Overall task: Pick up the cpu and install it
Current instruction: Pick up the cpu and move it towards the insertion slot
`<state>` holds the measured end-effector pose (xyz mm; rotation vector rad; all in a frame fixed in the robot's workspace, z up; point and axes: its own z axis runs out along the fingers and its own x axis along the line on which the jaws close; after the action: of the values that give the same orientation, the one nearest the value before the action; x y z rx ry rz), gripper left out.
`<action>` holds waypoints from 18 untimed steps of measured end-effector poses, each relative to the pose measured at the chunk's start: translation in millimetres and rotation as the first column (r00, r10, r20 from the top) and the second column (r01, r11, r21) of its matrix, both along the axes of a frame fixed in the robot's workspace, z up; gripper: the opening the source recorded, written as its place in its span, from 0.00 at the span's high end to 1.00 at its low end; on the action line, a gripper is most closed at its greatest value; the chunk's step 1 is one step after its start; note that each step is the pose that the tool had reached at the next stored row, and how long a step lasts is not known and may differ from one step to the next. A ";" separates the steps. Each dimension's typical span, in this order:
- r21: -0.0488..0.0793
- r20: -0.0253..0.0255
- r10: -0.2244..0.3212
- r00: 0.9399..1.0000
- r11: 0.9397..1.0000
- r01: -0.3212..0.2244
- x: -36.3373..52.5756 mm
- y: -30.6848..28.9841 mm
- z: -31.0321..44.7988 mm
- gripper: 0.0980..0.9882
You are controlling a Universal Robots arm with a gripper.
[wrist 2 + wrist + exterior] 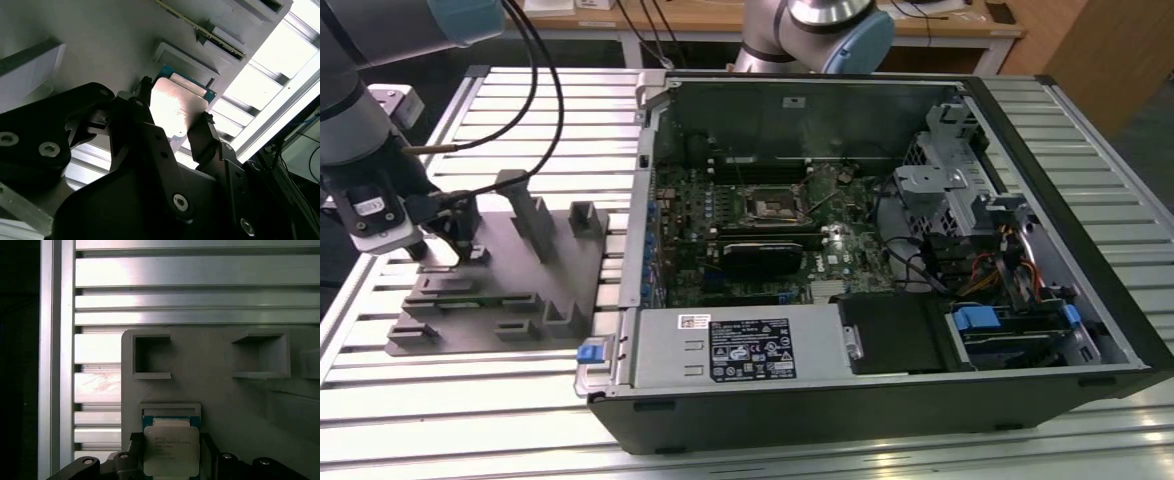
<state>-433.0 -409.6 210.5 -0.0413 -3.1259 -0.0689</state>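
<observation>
The cpu (171, 447) is a small square chip with a silvery lid and a thin green edge. It lies in a shallow pocket of the grey holder plate (520, 290) at the exterior view's left. My gripper (440, 255) is down on that plate. In both wrist views its black fingers (205, 132) press against two opposite sides of the cpu (180, 102), so the gripper (176, 102) is shut on it, and the chip still rests against the pocket's rim (170, 409). The metal-framed socket (771, 207) sits on the motherboard inside the open computer case (881, 400).
Upright grey posts (534, 215) rise from the holder plate close beside the gripper. Black cables (547, 100) hang from the arm above it. A second arm's base (827, 25) stands behind the case. Everything rests on a slatted aluminium table (454, 400).
</observation>
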 end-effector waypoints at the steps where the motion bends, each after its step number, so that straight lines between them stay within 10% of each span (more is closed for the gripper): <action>1: 0.000 0.000 0.000 1.000 1.000 0.000 0.0 0.0 0.3 0.50; 18: 0.000 0.000 0.000 1.000 1.000 0.000 0.0 0.0 12.1 0.50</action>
<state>-433.0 -409.6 222.7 -0.0413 -3.1258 -0.0688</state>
